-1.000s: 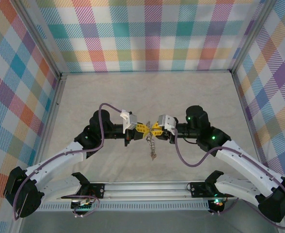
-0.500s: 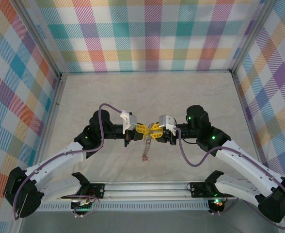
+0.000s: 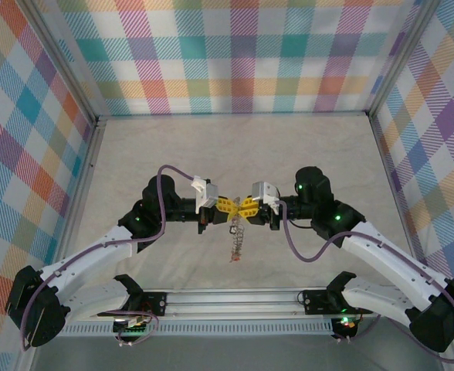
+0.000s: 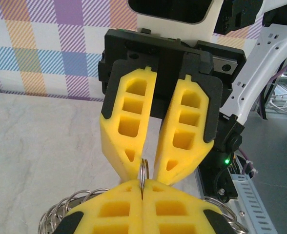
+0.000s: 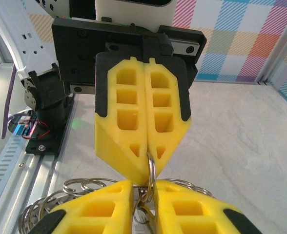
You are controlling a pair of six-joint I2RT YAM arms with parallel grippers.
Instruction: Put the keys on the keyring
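As left gripper (image 3: 231,207) pinches keyring (image 5: 152,168), keys (image 3: 236,246) dangling, right gripper (image 3: 244,207) opposite

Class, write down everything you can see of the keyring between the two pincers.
The keyring is a thin, shiny silver wire loop, lifted above the table and seen edge-on, upright, by both wrist cameras. The shut left pincer pinches it. The right pincer flanks it closely with its fingertips, grip unclear. A string of smaller silver rings hangs from it, dangling toward the table.
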